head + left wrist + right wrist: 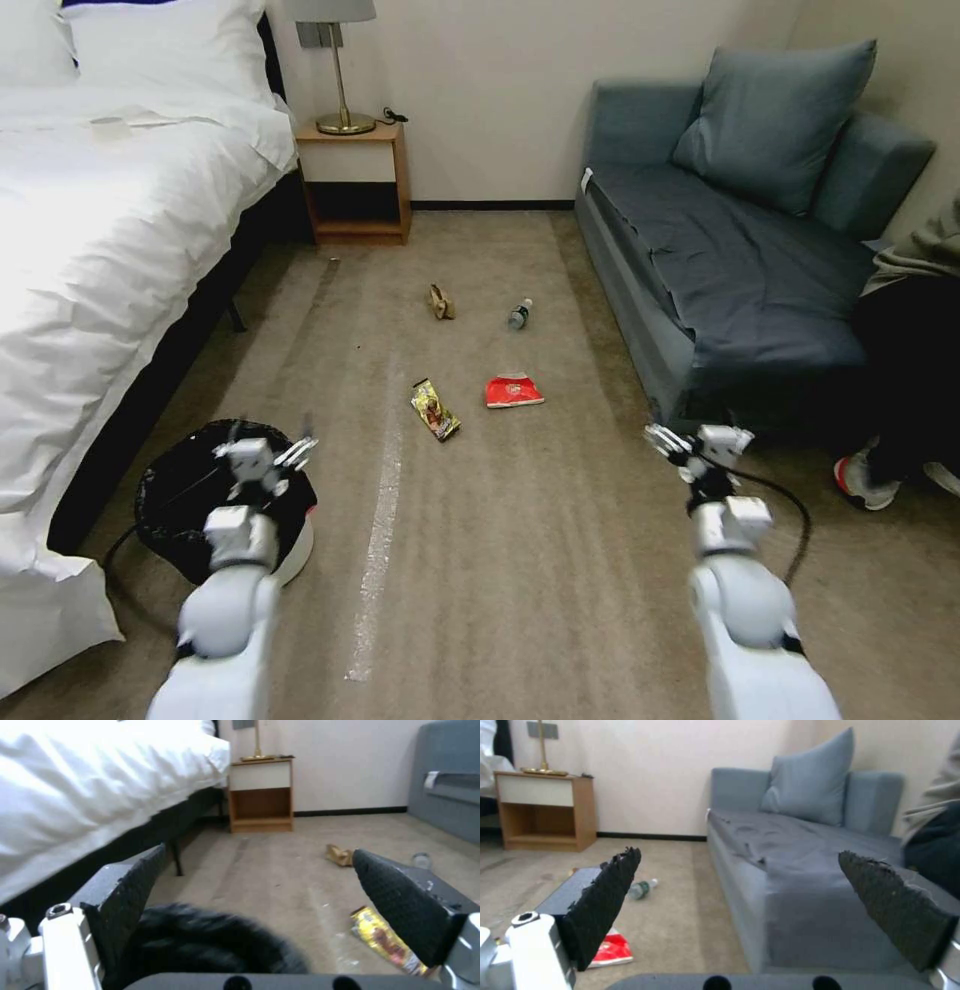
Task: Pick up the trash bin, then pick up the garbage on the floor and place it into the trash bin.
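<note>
The trash bin [180, 495], white with a black bag over its rim, stands on the carpet beside the bed. My left gripper [268, 452] hovers open right above its far rim, and the black bag [210, 941] shows blurred between the fingers. Garbage lies farther out on the carpet: a gold-and-dark wrapper [435, 409], a red packet [514, 391], a crumpled tan paper bag [441, 302] and a small clear bottle [519, 314]. My right gripper [697, 441] is open and empty, held above the floor near the sofa's front corner.
A white bed [110, 260] borders the left side. A wooden nightstand [355, 180] with a lamp stands at the back wall. A blue-grey sofa [740, 250] lines the right. A person's shoe [862, 482] rests on the floor by the sofa. A pale tape strip [378, 545] runs along the carpet.
</note>
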You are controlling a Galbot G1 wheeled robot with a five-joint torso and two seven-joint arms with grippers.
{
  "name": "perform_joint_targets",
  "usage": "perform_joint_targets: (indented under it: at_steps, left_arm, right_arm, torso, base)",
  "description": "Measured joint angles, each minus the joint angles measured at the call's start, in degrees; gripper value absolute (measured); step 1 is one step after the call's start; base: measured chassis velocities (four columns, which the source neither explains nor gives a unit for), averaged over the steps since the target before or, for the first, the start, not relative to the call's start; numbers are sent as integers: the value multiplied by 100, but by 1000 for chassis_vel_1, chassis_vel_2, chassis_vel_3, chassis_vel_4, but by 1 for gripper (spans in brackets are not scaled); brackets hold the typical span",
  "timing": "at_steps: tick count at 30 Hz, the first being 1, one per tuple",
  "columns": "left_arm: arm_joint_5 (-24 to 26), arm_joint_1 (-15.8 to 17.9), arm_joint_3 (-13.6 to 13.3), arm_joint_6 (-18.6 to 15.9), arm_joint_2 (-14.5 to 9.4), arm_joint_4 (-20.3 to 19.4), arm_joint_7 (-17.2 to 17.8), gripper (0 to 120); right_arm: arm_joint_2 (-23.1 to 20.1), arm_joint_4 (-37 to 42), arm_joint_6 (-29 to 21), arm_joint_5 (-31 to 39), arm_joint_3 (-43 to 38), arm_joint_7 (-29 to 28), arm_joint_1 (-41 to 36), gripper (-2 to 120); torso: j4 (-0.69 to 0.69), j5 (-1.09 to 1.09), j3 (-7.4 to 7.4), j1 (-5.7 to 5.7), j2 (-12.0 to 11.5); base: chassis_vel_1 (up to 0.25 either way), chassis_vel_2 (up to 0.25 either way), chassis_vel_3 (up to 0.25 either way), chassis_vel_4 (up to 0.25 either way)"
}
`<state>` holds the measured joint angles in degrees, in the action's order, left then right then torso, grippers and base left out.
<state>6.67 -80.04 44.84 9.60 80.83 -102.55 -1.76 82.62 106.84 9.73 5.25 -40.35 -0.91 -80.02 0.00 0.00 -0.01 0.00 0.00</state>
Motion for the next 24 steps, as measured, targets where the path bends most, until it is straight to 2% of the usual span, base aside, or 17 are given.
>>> perform_joint_targets:
  at_steps: [1, 2, 3, 5, 6, 7, 9, 10, 11, 12, 14, 15, 16, 18, 19, 21, 24]
  left_arm:
    - [45, -150, 88, 67, -33, -73, -12, 100]
    - [144, -484, 282, 205, -107, -231, -39, 100]
    - [144, -484, 282, 205, -107, -231, -39, 100]
    - [238, -765, 455, 316, -175, -367, -70, 100]
    - [238, -765, 455, 316, -175, -367, -70, 100]
    - [425, -853, 378, 223, -285, -643, -466, 100]
    - [480, -818, 302, 128, -376, -746, -739, 100]
    - [480, -818, 302, 128, -376, -746, -739, 100]
    - [491, -777, 245, 95, -403, -746, -864, 99]
    - [491, -777, 245, 95, -403, -746, -864, 99]
    - [526, -671, 145, 27, -469, -728, -1183, 99]
    - [526, -671, 145, 27, -469, -728, -1183, 99]
    - [520, -620, 110, 7, -478, -722, -1320, 99]
    - [515, -595, 97, -5, -478, -722, -1377, 98]
    - [511, -545, 76, -46, -479, -755, -1482, 98]
    - [504, -522, 78, -73, -474, -777, -1577, 98]
    - [494, -520, 93, -44, -462, -776, -1653, 98]
  right_arm:
    - [-19, 89, 59, 30, -50, -5, -130, 100]
    - [-66, 311, 202, 109, -179, -18, -467, 100]
    - [-66, 311, 202, 109, -179, -18, -467, 100]
    - [-115, 518, 333, 183, -304, -34, -776, 100]
    - [-115, 518, 333, 183, -304, -34, -776, 100]
    - [-125, 568, 366, 201, -325, -36, -844, 100]
    - [-127, 576, 374, 205, -331, -37, -857, 100]
    - [-127, 576, 374, 205, -331, -37, -857, 100]
    - [-128, 577, 374, 205, -332, -38, -856, 100]
    - [-128, 577, 374, 205, -332, -38, -856, 100]
    - [-138, 577, 401, 206, -315, -11, -856, 100]
    - [-138, 577, 401, 206, -315, -11, -856, 100]
    - [-161, 563, 447, 206, -268, 74, -818, 100]
    - [-183, 526, 496, 202, -188, 184, -758, 100]
    - [-250, 382, 637, 182, 75, 540, -566, 100]
    - [-360, 168, 855, 138, 458, 1087, -261, 100]
    - [-402, 79, 946, 111, 627, 1324, -134, 100]
  torso:
    - [-1, -1, 0, 0, 0]
    - [-1, 0, 0, 0, 0]
    - [-1, 0, 0, 0, 0]
    - [0, 0, 0, 0, 0]
    - [0, 0, 0, 0, 0]
    - [1, -4, 0, 0, 0]
    - [-1, 6, 1, 0, 0]
    - [-1, 6, 1, 0, 0]
    - [-1, -6, 1, 0, 0]
    - [-1, -6, 1, 0, 0]
    - [-1, 5, 1, 0, 1]
    - [-1, 5, 1, 0, 1]
    - [-4, -4, 1, 0, 0]
    - [-4, -6, 1, 0, 0]
    - [-2, 4, 1, 0, 0]
    - [1, -1, 1, 0, 0]
    - [5, 2, 1, 0, 0]
  base:
    - [0, 0, 0, 0]
    - [0, 0, 0, 0]
    - [0, 0, 0, 0]
    - [0, 0, 0, 0]
    - [0, 0, 0, 0]
    - [0, 0, 0, 0]
    - [0, 0, 0, 0]
    - [0, 0, 0, 0]
    - [0, 0, 0, 0]
    - [0, 0, 0, 0]
    - [0, 0, 0, 0]
    - [0, 0, 0, 0]
    - [0, 0, 0, 0]
    - [0, 0, 0, 0]
    - [0, 0, 0, 0]
    - [0, 0, 0, 0]
    - [0, 0, 0, 0]
